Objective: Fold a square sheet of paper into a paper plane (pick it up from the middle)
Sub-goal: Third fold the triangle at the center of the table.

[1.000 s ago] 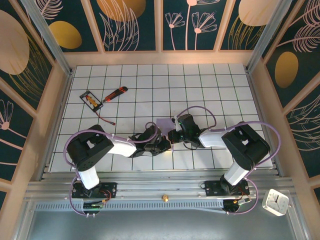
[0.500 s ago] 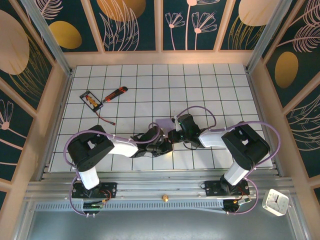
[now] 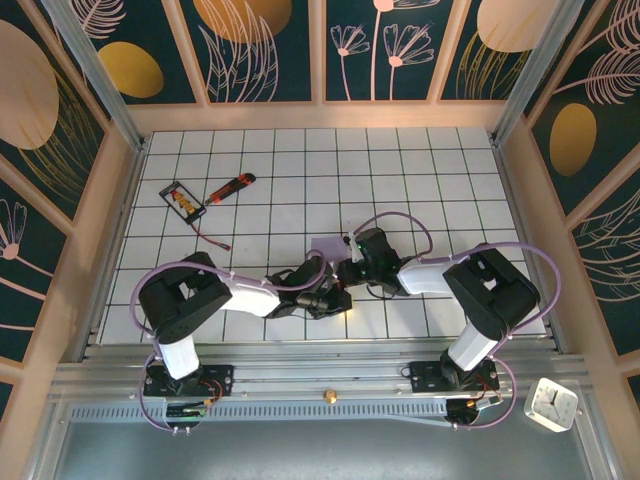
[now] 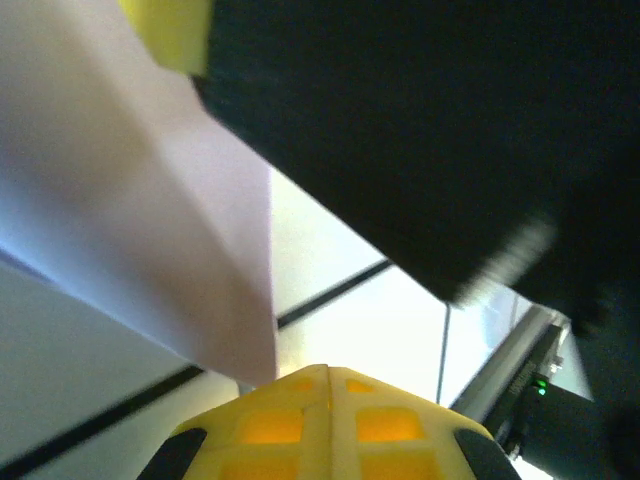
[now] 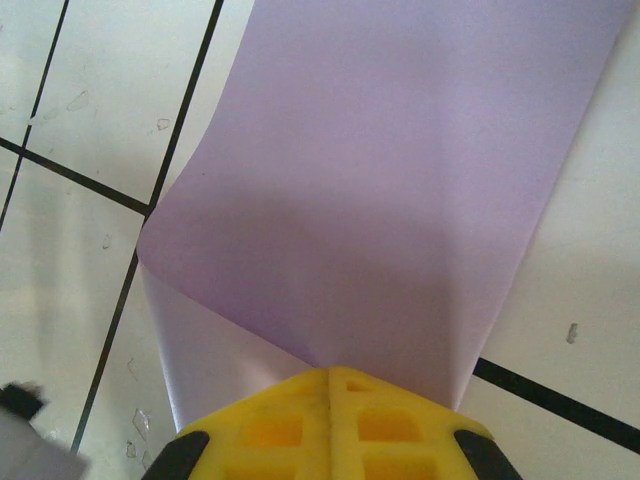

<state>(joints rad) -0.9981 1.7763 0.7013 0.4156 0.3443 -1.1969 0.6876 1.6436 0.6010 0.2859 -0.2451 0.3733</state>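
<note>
Square sheet of paper [image 5: 400, 180], pale lavender, is nipped at its near edge by the right gripper [image 5: 330, 375]. The yellow fingertips are pressed together on it, and the sheet bows up off the tiles and spreads away from them. The left gripper [image 4: 325, 372] is also closed tight. A folded slope of the paper runs down to its tip, but whether it is caught between the fingers cannot be told.

From above, both arms lie low and reach inward. The left arm [image 3: 250, 295] stretches rightward along the near rows of the table [image 3: 420, 170], and the right arm [image 3: 440, 275] angles leftward, so the wrists meet near the centre. Part of the paper shows just beyond them. Well apart at the far left lie a red-orange utility knife [image 3: 230, 187] and a black-framed card [image 3: 184, 200].
</note>
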